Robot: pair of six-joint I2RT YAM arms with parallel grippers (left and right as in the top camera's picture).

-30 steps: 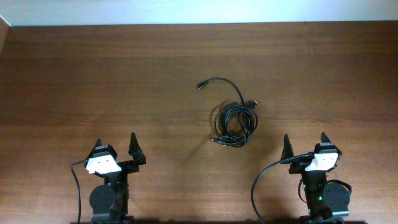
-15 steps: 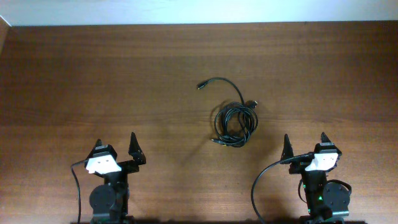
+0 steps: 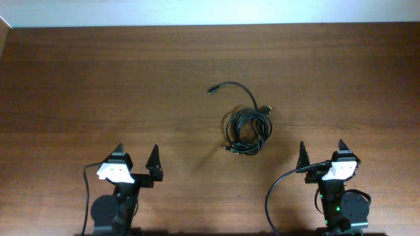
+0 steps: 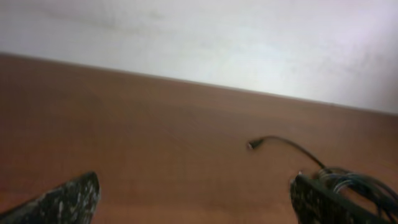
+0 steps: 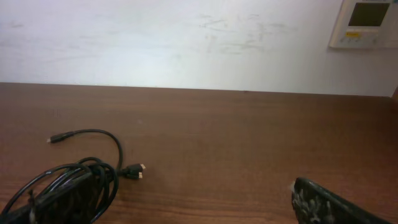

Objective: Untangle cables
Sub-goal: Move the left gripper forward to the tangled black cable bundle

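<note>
both arms tucked low, jaws spread

the left gripper (image 3: 137, 149) points forward, angled slightly to the right, its two fingers (image 4: 62, 200) wide apart. the right gripper (image 3: 321, 145) points straight forward, its fingers also spread wide. both arms are folded back close to the robot's own side.

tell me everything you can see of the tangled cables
The cables are thin, black, flexible-looking cords, coiled in a loose overlapping bundle on the wooden table. One loose end arcs away from the coil, ending in a small plug. Other plugs poke out at the bundle's edge. Only the table touches them.
</note>
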